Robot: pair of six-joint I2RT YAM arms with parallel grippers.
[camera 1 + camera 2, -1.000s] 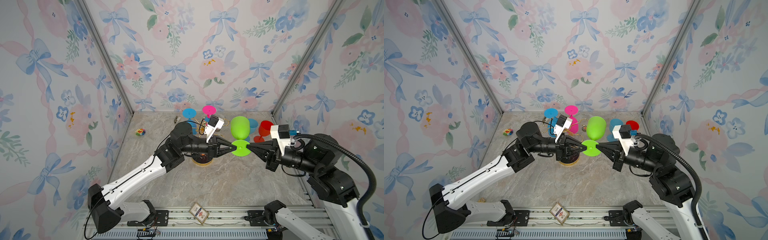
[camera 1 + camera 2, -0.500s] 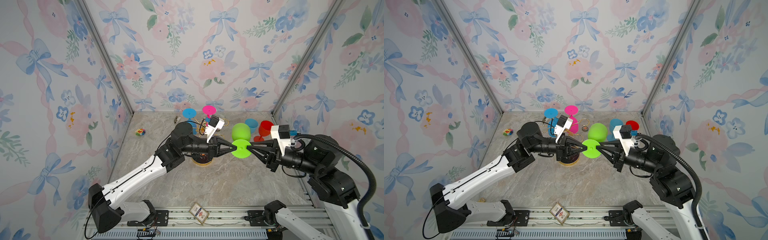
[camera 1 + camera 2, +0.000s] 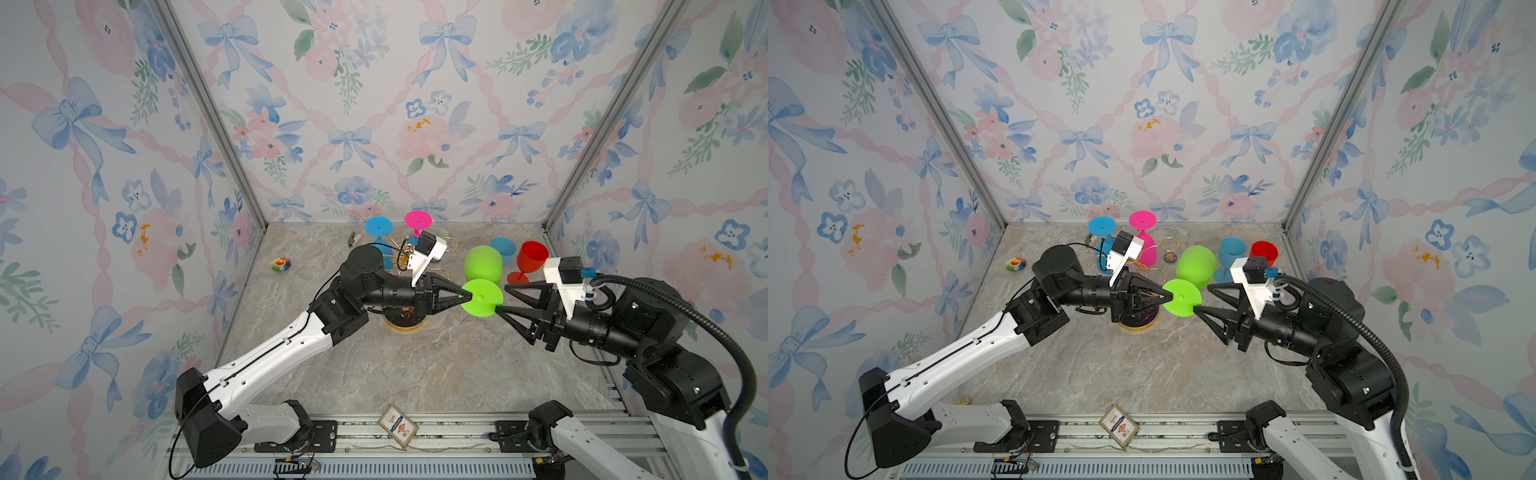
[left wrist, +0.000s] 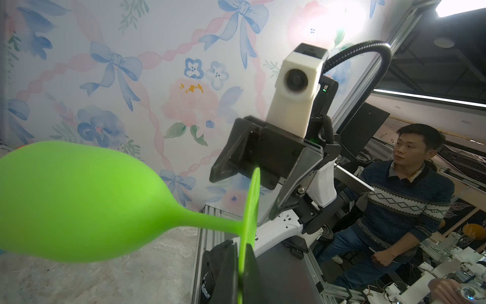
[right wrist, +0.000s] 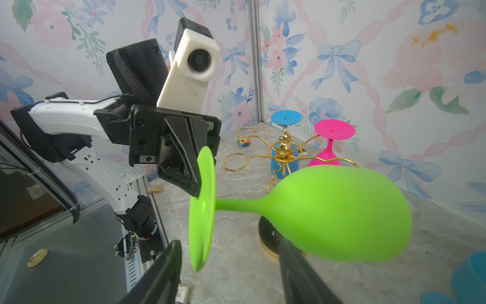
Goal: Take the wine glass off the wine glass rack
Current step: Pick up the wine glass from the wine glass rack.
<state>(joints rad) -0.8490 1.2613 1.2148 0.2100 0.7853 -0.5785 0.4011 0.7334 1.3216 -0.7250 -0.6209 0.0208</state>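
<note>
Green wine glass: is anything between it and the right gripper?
Nothing visible stands between them. The right gripper is open, its jaws straddling the foot of the green wine glass; the left gripper is shut on the foot's far rim.

Three walls (image 3: 374, 104) papered in pale blue bows, pink ribbon lattice and flowers, joined at the back corners by bare aluminium posts (image 3: 216, 124). Bench (image 3: 415, 374) top is grey-beige marble-look, with a slotted metal rail (image 3: 457, 432) along its near edge. Left wrist view, past the open side: dark ceiling, a bright light panel (image 4: 460, 6) and a long light strip (image 4: 428, 98).
</note>
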